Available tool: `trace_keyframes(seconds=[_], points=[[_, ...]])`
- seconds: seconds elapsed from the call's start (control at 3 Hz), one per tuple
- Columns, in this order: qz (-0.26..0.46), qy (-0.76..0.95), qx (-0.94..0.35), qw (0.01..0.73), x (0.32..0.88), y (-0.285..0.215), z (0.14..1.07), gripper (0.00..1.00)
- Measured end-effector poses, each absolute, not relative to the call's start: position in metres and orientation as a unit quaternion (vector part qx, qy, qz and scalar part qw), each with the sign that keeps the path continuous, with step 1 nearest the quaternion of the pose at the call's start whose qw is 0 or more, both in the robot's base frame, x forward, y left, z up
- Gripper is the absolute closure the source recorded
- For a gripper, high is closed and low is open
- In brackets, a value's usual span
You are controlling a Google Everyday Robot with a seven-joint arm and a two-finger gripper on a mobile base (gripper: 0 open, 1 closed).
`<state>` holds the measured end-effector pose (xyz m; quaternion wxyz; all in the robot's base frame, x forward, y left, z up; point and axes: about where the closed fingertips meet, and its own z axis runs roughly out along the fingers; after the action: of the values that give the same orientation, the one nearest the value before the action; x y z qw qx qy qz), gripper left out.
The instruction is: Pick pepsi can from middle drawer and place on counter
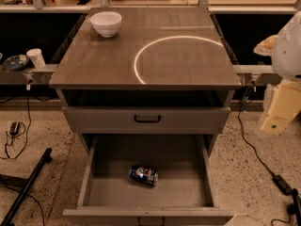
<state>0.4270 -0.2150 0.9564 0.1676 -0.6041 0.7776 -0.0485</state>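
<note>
The pepsi can [144, 174], dark blue with silvery ends, lies on its side on the floor of the open middle drawer [174, 157], slightly left of centre and towards the front. The counter [117, 60] is the glossy grey-brown cabinet top with a bright curved light reflection. My gripper is partly in view. Only white and cream parts of my arm [282, 109] and gripper show at the right edge, beside the cabinet and apart from the drawer and the can.
A white bowl [106, 23] stands at the counter's back left. A shut drawer front with a black bar handle [147, 119] sits above the open drawer. Cables [256, 149] and a black pole [28, 185] lie on the speckled floor. A paper cup [35, 57] stands on the left shelf.
</note>
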Motion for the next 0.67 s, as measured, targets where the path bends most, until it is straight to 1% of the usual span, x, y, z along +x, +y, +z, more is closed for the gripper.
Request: trace_keyframes(seconds=[0.67], points=[[-0.045, 0.773, -0.61, 0.17, 0.416, -0.212, 0.902, 0.0]])
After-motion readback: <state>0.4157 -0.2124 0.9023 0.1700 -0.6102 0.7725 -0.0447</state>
